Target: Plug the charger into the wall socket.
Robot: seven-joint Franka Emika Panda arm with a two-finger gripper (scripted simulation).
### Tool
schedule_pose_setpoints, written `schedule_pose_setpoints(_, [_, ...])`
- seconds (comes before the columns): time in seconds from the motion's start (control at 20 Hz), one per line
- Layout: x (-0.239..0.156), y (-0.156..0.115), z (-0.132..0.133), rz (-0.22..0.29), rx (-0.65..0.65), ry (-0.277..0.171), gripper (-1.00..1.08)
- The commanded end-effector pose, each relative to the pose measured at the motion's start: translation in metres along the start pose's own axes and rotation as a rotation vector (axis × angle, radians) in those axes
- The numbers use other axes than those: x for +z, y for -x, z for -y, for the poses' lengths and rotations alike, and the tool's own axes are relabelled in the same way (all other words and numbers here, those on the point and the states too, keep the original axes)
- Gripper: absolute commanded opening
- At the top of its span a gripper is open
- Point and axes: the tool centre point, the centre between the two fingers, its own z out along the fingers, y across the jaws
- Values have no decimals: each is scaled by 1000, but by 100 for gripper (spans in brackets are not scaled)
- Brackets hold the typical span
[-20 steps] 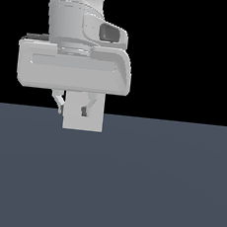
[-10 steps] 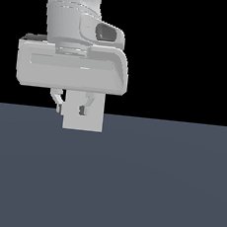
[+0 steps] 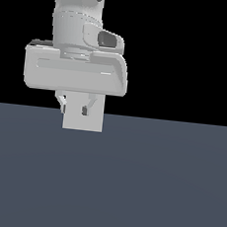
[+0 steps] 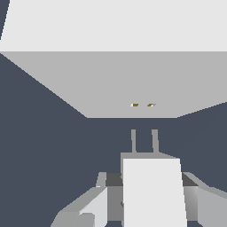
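Observation:
In the wrist view my gripper [image 4: 150, 205] is shut on the charger [image 4: 153, 190], a light-grey block whose two thin prongs [image 4: 144, 141] point at the wall socket [image 4: 133, 80]. The socket is a large light-grey plate with two small brownish holes [image 4: 142, 105]. The prong tips stand a short gap away from the plate, roughly in line with the holes. In the exterior view my gripper [image 3: 74, 109] hangs in front of the square socket plate [image 3: 83, 121]. The charger cannot be told apart from the plate there.
A flat dark blue-grey floor [image 3: 127, 186] fills the lower half of the exterior view, with black background above. The large white gripper body [image 3: 75, 74] hides the upper part of the socket plate.
The gripper body has shifted slightly down and towards the exterior view's right and looks a little smaller. It stays shut on the charger.

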Motion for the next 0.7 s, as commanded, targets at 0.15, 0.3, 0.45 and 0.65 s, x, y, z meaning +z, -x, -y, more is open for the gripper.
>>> schedule_pose_setpoints(0.15, [4, -20, 0, 0, 0, 0, -100])
schedule_pose_setpoints(0.3, [6, -28, 0, 0, 0, 0, -100])
schedule_pose_setpoints(0.45, [7, -32, 0, 0, 1, 0, -100])
schedule_pose_setpoints(0.65, [7, -33, 0, 0, 1, 0, -100])
